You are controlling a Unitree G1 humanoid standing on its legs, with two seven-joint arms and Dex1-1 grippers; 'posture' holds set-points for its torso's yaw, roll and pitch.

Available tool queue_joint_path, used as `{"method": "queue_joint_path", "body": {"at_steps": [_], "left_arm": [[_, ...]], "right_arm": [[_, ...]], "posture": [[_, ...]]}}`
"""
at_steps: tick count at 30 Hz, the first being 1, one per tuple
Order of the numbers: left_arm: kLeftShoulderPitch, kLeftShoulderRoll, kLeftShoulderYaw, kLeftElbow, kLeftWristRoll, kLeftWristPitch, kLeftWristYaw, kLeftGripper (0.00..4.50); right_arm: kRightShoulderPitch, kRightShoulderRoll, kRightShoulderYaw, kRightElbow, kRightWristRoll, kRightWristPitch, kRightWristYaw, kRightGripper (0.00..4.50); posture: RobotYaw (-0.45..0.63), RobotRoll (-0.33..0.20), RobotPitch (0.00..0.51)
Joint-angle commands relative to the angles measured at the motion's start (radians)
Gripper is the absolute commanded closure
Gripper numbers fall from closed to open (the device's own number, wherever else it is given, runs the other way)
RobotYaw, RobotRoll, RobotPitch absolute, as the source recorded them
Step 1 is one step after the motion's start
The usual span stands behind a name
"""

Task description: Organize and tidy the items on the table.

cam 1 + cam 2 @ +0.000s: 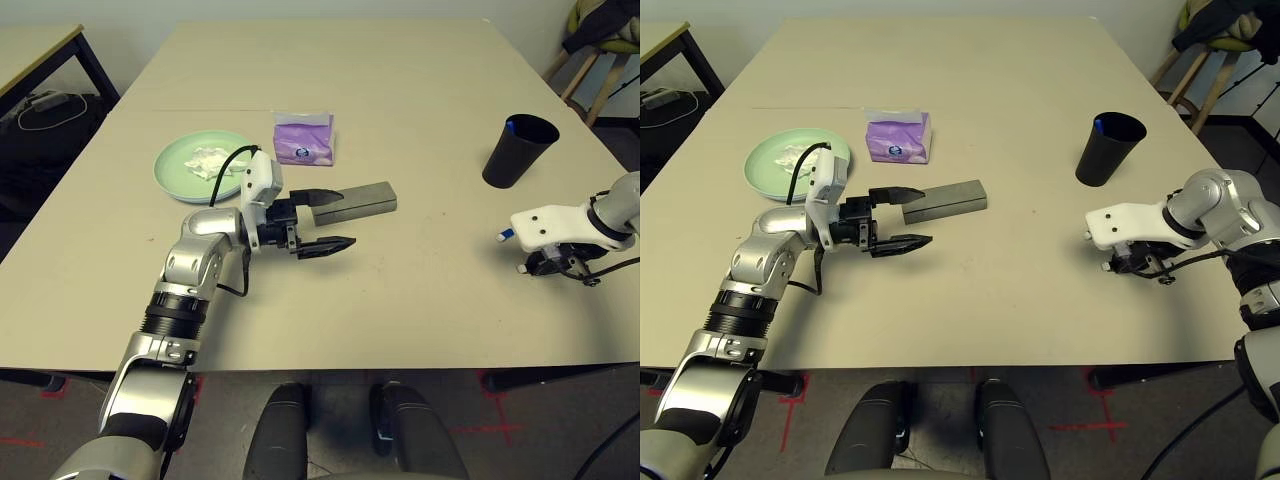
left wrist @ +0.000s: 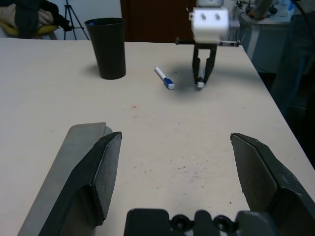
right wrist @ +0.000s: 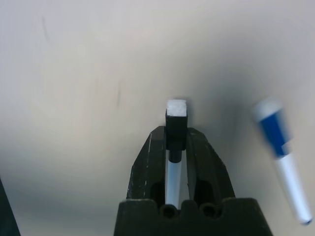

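Right claw (image 3: 176, 147) is pinching one white-black pen (image 3: 175, 123), probably headed for the black cup (image 1: 519, 150); left claw (image 1: 315, 220) hangs spread wide, empty.

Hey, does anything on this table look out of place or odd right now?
Two things. A crumpled white tissue lies on the mint green plate, like litter. A white-blue pen lies loose on the table near the black cup, while the right pincer is shut on another pen. Nothing looks spilled or damaged.

We see a smaller beige table with black legs (image 1: 40, 50) at far left, a wooden stool (image 1: 590, 70) at far right, and red tape marks (image 1: 1095, 425) on the grey floor.
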Motion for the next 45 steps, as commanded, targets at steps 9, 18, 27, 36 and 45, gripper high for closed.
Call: {"method": "queue_joint_path", "body": {"at_steps": [9, 18, 27, 36, 45], "left_arm": [[-0.074, -0.030, -0.002, 0.065, 0.025, 0.000, 0.099, 0.00], [-0.122, -0.058, 0.011, 0.172, 0.094, -0.065, 0.267, 0.00], [-0.116, -0.046, 0.021, 0.151, 0.067, -0.041, 0.241, 0.00], [-0.107, -0.037, 0.015, 0.133, 0.060, -0.018, 0.220, 0.00], [-0.102, -0.033, 0.015, 0.126, 0.062, -0.005, 0.227, 0.00]], "right_arm": [[-0.064, 0.133, -0.304, -0.158, 0.280, 0.424, -0.246, 4.09], [-0.042, 0.323, -0.563, -0.151, 0.384, 0.371, -0.779, 4.09], [-0.098, 0.363, -0.662, -0.058, 0.392, 0.249, -1.123, 4.09], [-0.147, 0.366, -0.654, 0.018, 0.352, 0.203, -1.345, 4.09], [-0.181, 0.400, -0.636, 0.007, 0.360, 0.302, -1.418, 4.09]], "posture": [[0.09, 0.000, 0.091], [0.09, 0.000, 0.091], [0.10, 0.000, 0.092], [0.09, 0.000, 0.089], [0.10, 0.000, 0.087]]}}
